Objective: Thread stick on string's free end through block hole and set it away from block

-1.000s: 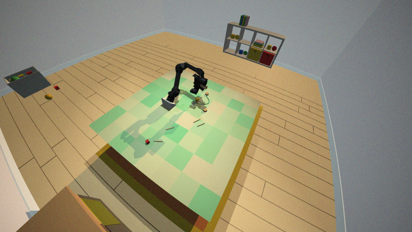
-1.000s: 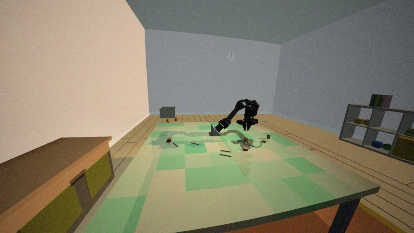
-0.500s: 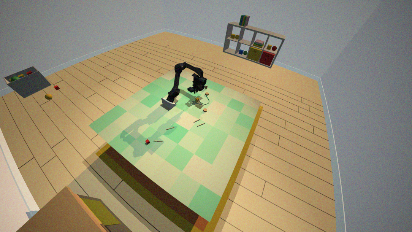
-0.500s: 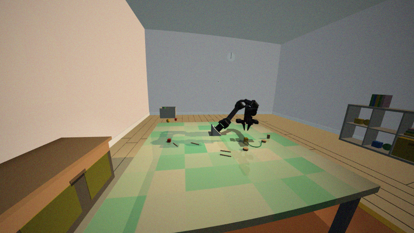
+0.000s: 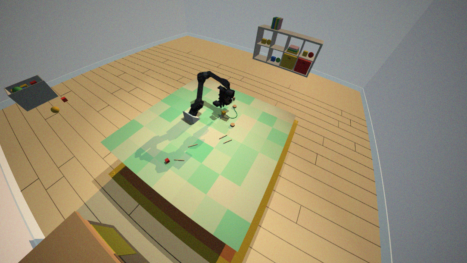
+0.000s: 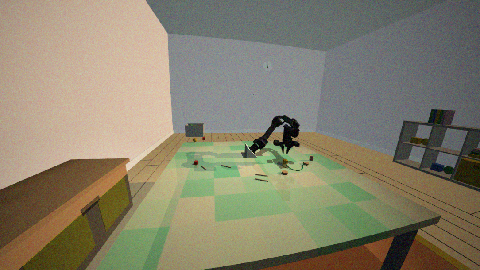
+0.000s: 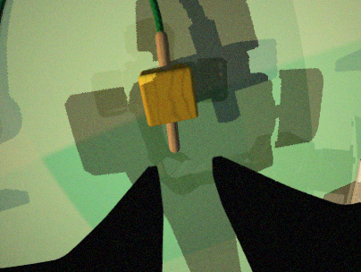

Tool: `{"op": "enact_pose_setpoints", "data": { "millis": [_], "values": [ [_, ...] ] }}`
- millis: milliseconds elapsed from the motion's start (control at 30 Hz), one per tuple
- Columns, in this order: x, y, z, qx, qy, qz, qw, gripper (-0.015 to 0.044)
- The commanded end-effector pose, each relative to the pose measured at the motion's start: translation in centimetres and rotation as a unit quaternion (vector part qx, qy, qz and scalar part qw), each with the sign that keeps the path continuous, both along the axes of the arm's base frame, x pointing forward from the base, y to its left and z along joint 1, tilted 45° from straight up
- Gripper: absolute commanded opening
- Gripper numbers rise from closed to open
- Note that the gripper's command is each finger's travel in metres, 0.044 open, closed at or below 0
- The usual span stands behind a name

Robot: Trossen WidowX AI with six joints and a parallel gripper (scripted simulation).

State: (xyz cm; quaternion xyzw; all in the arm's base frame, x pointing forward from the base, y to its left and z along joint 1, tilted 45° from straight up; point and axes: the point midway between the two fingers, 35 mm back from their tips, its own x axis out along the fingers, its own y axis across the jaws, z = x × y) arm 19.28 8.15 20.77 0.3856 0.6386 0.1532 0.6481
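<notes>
The wooden block (image 5: 223,112) (image 6: 284,161) (image 7: 169,96) stands on the table. The stick (image 7: 174,140) runs through its hole. One bare end sticks out on the side nearer my fingers in the wrist view, and the string end sticks out on the far side. The green string (image 5: 236,114) (image 6: 295,170) (image 7: 156,15) runs from that end in a curve to the round button (image 5: 234,106) (image 6: 305,163). My gripper (image 6: 285,152) (image 7: 185,170) is partly open and empty, above the table and close to the block. Its fingertips lie just below the bare stick end in the wrist view.
A second round button (image 5: 232,124) (image 6: 284,172) lies near the block. A small brown cube (image 6: 311,157) is beyond the string's button. Several loose sticks, among them one (image 5: 193,145) (image 6: 226,166), and a red cube (image 5: 167,160) (image 6: 195,162) lie farther off.
</notes>
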Motion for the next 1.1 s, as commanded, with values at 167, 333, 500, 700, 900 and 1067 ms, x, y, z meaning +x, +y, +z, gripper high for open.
{"op": "enact_pose_setpoints", "data": {
  "millis": [167,333,500,700,900,1067],
  "values": [
    [0.2,1.0,-1.1,-0.003,-0.001,-0.001,1.000,0.0122],
    [0.3,1.5,-1.6,-0.003,-0.002,-0.001,1.000,0.0122],
    [0.4,2.1,-2.2,-0.003,-0.002,-0.001,1.000,0.0122],
    [0.5,2.8,-2.8,-0.001,-0.002,-0.002,1.000,0.0122],
    [0.5,3.6,-3.4,0.001,-0.003,-0.002,1.000,0.0122],
    [0.5,4.2,-3.9,0.004,-0.003,-0.002,1.000,0.0122]
  ]
}}
